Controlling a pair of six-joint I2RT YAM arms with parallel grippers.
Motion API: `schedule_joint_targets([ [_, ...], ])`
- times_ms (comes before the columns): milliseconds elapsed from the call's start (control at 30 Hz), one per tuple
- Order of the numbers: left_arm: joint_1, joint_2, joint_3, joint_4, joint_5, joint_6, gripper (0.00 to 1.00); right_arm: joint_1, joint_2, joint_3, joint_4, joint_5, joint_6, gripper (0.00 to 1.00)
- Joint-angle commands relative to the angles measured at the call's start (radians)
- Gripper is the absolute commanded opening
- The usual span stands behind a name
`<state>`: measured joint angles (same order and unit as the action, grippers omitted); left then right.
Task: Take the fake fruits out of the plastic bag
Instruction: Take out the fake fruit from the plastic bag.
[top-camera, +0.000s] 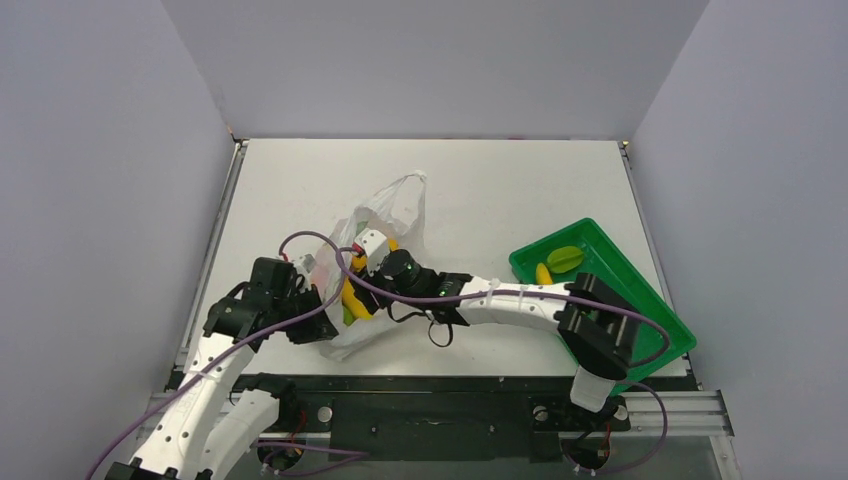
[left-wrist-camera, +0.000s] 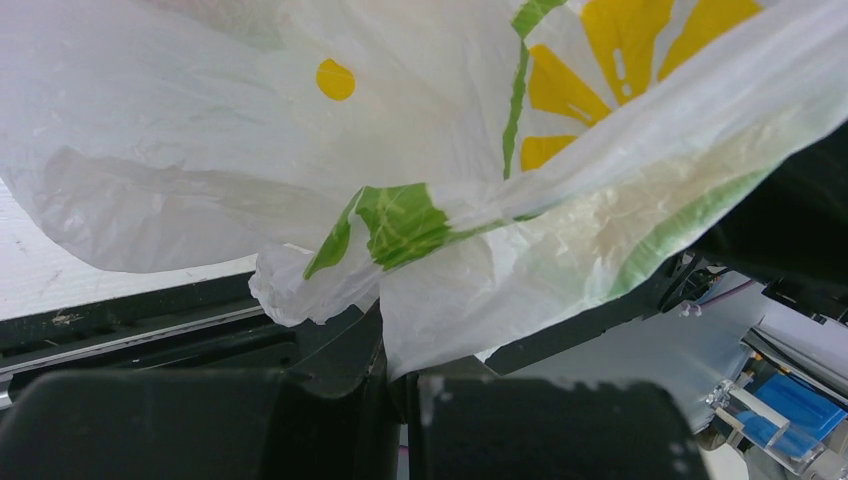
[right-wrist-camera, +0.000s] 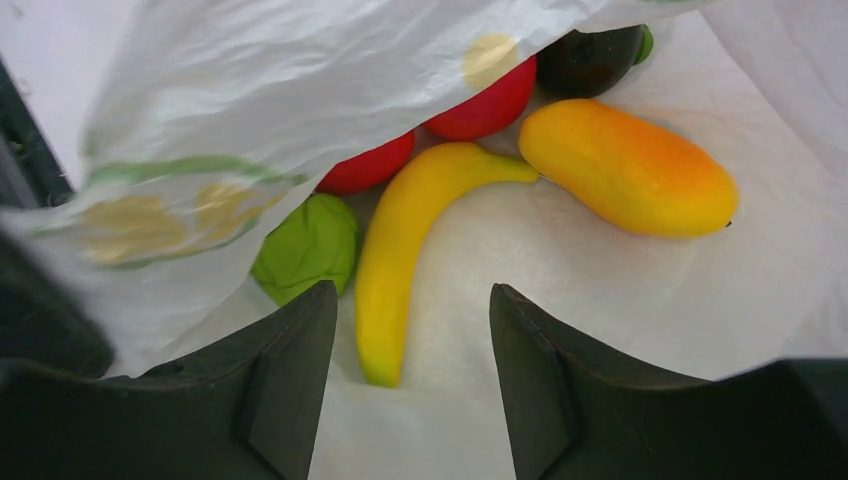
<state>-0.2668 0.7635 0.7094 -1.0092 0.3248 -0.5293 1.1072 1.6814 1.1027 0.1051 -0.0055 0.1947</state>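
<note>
The plastic bag (top-camera: 388, 215) lies mid-table, its mouth toward the arms. My left gripper (top-camera: 320, 326) is shut on the bag's near edge; the left wrist view shows the film (left-wrist-camera: 300, 150) pinched between the fingers of the left gripper (left-wrist-camera: 402, 365). My right gripper (top-camera: 365, 262) reaches into the bag, open and empty (right-wrist-camera: 413, 300). Just ahead of its jaws lies a yellow banana (right-wrist-camera: 410, 240). Around it are an orange-yellow mango (right-wrist-camera: 630, 165), two red apples (right-wrist-camera: 490, 100), a green fruit (right-wrist-camera: 310, 245) and a dark piece (right-wrist-camera: 590, 55).
A green tray (top-camera: 655, 305) stands at the right, partly under my right arm, holding a green starfruit (top-camera: 567, 259) and a yellow fruit (top-camera: 543, 273). Purple cables loop over both arms. Grey walls close in the table on three sides.
</note>
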Motion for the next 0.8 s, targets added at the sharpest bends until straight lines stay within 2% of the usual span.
schedule_joint_targets([
  [0, 0.000, -0.027, 0.042, -0.036, -0.020, 0.003, 0.00, -0.007, 0.110, 0.091, 0.102, 0.082, 0.036, 0.54],
  [133, 0.000, -0.034, 0.043, -0.046, -0.042, -0.001, 0.00, -0.008, 0.218, 0.118, 0.161, 0.043, 0.072, 0.55],
  [300, 0.000, -0.021, 0.041, -0.041, -0.038, -0.001, 0.00, -0.009, 0.284, 0.108, 0.236, -0.089, 0.100, 0.66],
  [333, 0.000, -0.020, 0.040, -0.041, -0.033, -0.001, 0.00, -0.009, 0.291, 0.109, 0.242, -0.106, 0.101, 0.76],
  [400, 0.000, -0.021, 0.039, -0.041, -0.032, -0.002, 0.00, -0.011, 0.311, 0.112, 0.250, -0.170, 0.100, 0.86],
  [533, 0.000, -0.016, 0.035, -0.036, -0.033, -0.003, 0.00, -0.002, 0.346, 0.129, 0.239, -0.197, 0.081, 0.88],
  [767, -0.001, -0.017, 0.027, -0.032, -0.030, -0.007, 0.00, 0.041, 0.405, 0.131, 0.206, -0.055, -0.003, 0.89],
])
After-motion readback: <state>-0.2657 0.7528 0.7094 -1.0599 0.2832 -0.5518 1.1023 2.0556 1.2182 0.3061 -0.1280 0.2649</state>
